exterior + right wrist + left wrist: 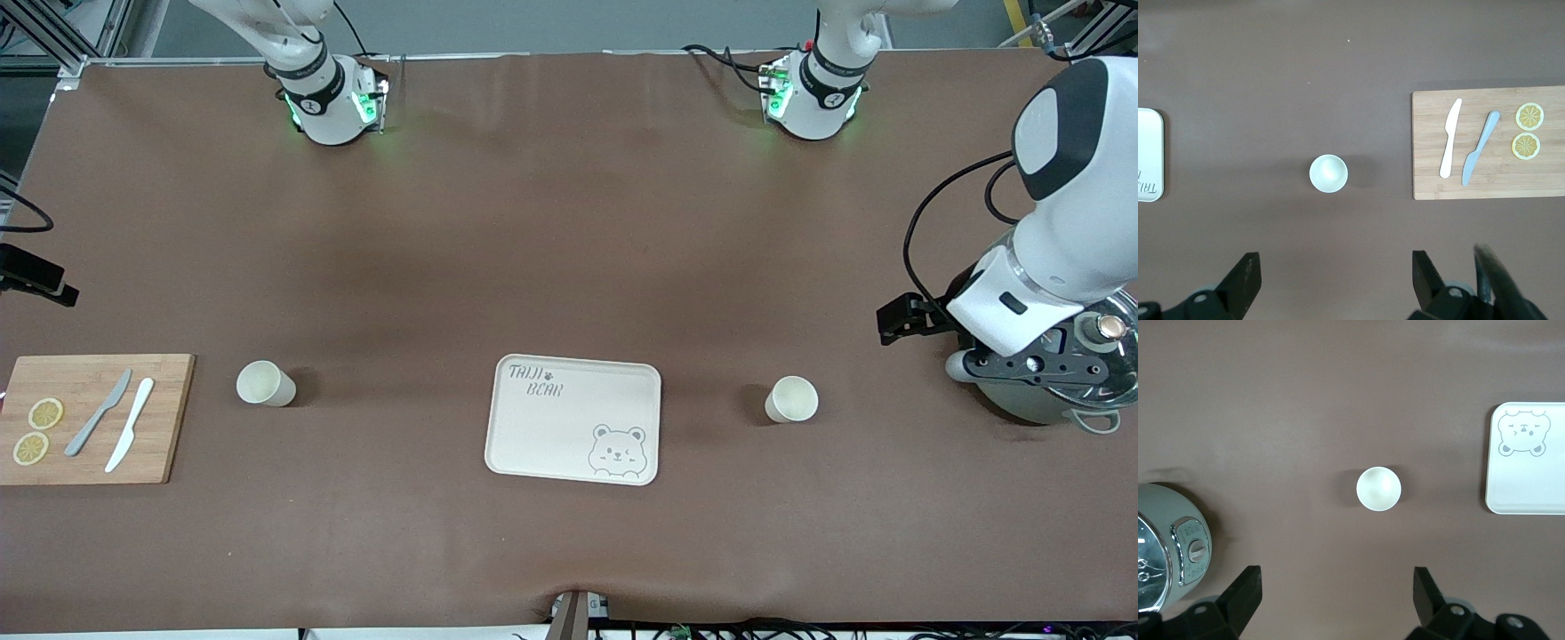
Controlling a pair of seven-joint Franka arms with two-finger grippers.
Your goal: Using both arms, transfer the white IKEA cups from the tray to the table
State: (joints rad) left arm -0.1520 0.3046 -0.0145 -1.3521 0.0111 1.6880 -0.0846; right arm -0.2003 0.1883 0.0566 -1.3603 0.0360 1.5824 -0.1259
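Front view – tray: a cream bear tray [573, 420] lies mid-table.
Front view – cups: one white cup [790, 399] stands toward the left arm's end, the other white cup [264, 384] toward the right arm's end, both upright on the brown table [569, 222] and apart from the tray.
Front view – board: a wooden cutting board [93, 418] carries two knives and two lemon slices.
Front view – left arm: it hangs over a cooker [1058, 373].
Left wrist view: the left gripper [1337, 597] hovers with fingers wide apart, holding nothing, the cup [1378, 489] under it.
Right wrist view: the right gripper [1336, 279] is likewise spread and empty above its cup [1329, 173].
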